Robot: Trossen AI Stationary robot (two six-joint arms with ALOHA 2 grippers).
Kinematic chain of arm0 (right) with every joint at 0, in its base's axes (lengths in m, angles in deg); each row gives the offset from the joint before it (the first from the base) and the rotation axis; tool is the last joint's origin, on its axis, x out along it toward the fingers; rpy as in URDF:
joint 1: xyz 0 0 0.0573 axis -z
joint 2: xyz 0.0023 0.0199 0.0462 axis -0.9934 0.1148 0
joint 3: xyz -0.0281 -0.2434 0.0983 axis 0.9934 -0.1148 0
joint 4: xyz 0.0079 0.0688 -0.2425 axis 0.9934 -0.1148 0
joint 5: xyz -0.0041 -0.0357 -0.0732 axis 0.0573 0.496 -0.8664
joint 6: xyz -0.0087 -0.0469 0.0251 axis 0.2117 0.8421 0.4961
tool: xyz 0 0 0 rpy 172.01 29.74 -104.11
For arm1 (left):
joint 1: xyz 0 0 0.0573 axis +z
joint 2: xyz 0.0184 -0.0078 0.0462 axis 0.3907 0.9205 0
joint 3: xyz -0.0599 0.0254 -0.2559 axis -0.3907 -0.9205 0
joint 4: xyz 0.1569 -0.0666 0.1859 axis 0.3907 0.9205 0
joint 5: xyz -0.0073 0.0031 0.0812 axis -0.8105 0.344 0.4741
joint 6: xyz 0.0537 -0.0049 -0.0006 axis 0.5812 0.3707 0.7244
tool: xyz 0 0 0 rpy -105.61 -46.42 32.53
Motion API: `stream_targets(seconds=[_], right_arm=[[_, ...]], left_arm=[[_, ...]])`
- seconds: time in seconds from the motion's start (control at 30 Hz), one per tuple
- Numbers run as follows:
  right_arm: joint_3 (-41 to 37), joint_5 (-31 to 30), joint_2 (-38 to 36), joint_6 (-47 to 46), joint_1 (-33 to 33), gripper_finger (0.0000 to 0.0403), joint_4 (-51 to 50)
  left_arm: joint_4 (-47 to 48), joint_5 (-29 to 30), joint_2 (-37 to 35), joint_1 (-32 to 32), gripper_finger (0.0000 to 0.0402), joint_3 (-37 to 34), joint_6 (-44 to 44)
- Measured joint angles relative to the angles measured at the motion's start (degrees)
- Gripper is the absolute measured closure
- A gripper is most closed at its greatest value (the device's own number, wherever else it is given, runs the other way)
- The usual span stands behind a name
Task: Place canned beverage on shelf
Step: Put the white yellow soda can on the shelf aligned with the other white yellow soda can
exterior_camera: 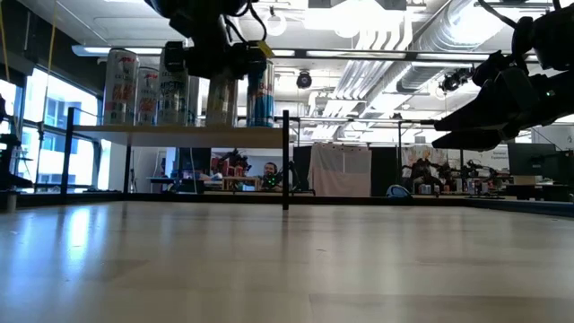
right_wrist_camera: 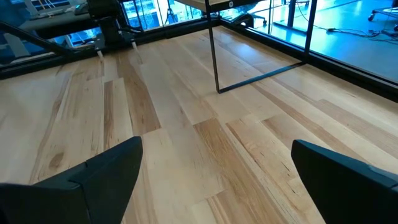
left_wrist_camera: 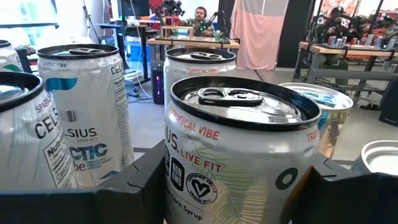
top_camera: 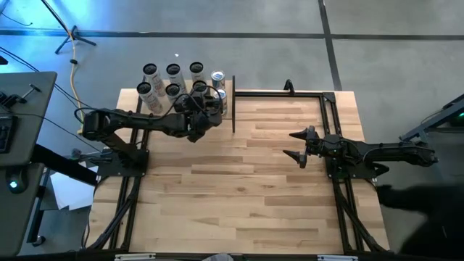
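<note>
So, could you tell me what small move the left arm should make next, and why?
Probably open the left gripper and back away. Its fingers sit either side of a can that stands upright among the other cans on the shelf, so it looks placed. The right gripper waits open over the table.

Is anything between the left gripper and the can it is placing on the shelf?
No. The left gripper already has the can between its fingers at the shelf. Other cans stand close beside and behind it.
</note>
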State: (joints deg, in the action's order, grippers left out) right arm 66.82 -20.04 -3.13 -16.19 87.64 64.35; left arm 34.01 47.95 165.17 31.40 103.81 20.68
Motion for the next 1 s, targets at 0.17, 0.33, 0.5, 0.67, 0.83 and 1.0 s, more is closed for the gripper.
stream_targets(seconds=[0.17, 0.33, 0.5, 0.67, 0.83, 1.0], right_arm=[[0.0, 0.0, 0.0, 0.0, 0.0, 0.0003, 0.0], [0.0, 0.0, 0.0, 0.0, 0.0, 0.0003, 0.0], [0.0, 0.0, 0.0, 0.0, 0.0, 0.0003, 0.0], [0.0, 0.0, 0.0, 0.0, 0.0, 0.0003, 0.0], [0.0, 0.0, 0.0, 0.0, 0.0, 0.0003, 0.0], [0.0, 0.0, 0.0, 0.0, 0.0, 0.0003, 0.0]], left_arm=[[0.1, 0.4, 0.0, -0.3, 0.0197, 0.0, -0.3], [0.6, 2.0, 0.0, -1.1, 0.0166, 0.0, -0.3], [0.8, 3.3, 0.0, -1.7, 0.0144, -0.1, -0.3], [1.0, 3.6, 0.0, -1.7, 0.0139, -0.1, -0.3], [1.3, 3.8, 0.0, -1.7, 0.0138, -0.1, -0.3], [1.6, 3.8, 0.0, -2.0, 0.0137, -0.1, -0.3]])
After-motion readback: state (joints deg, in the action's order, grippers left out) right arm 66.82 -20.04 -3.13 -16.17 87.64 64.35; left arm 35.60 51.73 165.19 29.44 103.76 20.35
